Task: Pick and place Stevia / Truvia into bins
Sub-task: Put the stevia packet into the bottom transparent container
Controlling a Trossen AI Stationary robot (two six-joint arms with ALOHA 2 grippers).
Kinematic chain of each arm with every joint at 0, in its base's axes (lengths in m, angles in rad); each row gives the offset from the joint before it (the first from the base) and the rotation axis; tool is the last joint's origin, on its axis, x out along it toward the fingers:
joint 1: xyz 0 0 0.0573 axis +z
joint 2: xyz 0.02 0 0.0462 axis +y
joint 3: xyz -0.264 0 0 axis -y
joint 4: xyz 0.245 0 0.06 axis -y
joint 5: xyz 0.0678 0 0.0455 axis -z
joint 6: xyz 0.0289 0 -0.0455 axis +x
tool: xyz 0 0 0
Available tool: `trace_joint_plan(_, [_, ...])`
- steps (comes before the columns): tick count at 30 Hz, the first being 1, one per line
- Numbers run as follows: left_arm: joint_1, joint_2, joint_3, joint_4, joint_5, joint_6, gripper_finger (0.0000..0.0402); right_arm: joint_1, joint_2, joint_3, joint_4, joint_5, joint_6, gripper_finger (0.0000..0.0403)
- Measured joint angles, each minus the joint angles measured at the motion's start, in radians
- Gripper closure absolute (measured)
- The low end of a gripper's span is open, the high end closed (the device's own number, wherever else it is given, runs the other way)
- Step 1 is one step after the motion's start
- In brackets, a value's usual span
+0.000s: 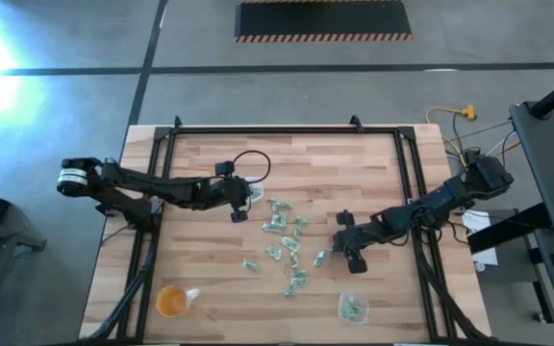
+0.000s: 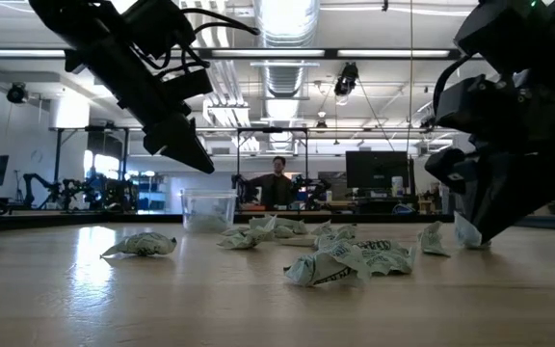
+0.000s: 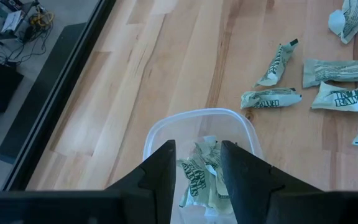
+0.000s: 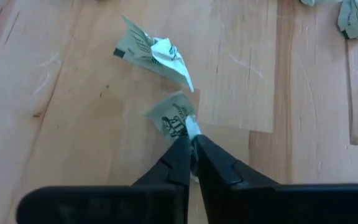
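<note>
Several crumpled pale green and white Stevia packets (image 1: pixel 285 240) lie scattered mid-table. One clear bin (image 3: pixel 197 134) stands near the far left and holds a few packets (image 3: pixel 201 174). My left gripper (image 3: pixel 197 165) hovers open just above it (image 2: pixel 196 159). The second clear bin (image 1: pixel 352 306) stands near the table's near edge with packets inside. My right gripper (image 4: pixel 191 146) is low at the right side of the scatter (image 1: pixel 349 252), shut on one packet (image 4: pixel 178 119). Another packet (image 4: pixel 151 50) lies just beyond it. My right gripper pinches one crumpled packet by its near end (image 4: pixel 188 132) between the two fingertips, slanting down from above and from the table's right. The rest of the packet sticks out past the tips, and in the low view it (image 2: pixel 465 233) sits down at table level.
An orange-tinted round cup (image 1: pixel 171 301) stands near the near-left corner. A black frame (image 1: pixel 287 132) rails the table's far and side edges. Bare wood lies left of the scatter and along the near edge. A person (image 2: pixel 277 183) stands far behind the table.
</note>
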Motion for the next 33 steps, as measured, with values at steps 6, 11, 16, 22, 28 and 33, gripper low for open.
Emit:
trace_joint_plan(6, [0.0, 0.0, 0.0, 0.0, 0.0, 0.0, 0.029, 0.0, -0.02, 0.0, -0.007, 0.001, -0.009, 0.0394])
trace_joint_plan(11, [0.0, 0.0, 0.0, 0.0, 0.0, 0.0, 0.029, 0.0, -0.051, 0.0, -0.029, 0.003, -0.009, 0.0394])
trace_joint_plan(16, [0.0, 0.0, 0.0, 0.001, 0.0, 0.0, 0.029, 0.01, -0.119, 0.0, -0.049, 0.003, -0.002, 0.0394])
trace_joint_plan(22, [0.0, 0.0, 0.0, 0.001, 0.0, 0.0, 0.029, 0.071, -0.233, 0.0, -0.056, 0.003, -0.002, 0.0394])
trace_joint_plan(28, [0.0, 0.0, 0.0, 0.001, 0.0, 0.0, 0.029, 0.186, -0.326, 0.0, -0.051, 0.003, 0.002, 0.0394])
trace_joint_plan(33, [0.0, 0.0, 0.0, 0.001, 0.0, 0.0, 0.029, 0.288, -0.354, 0.0, -0.018, 0.003, 0.009, 0.0394])
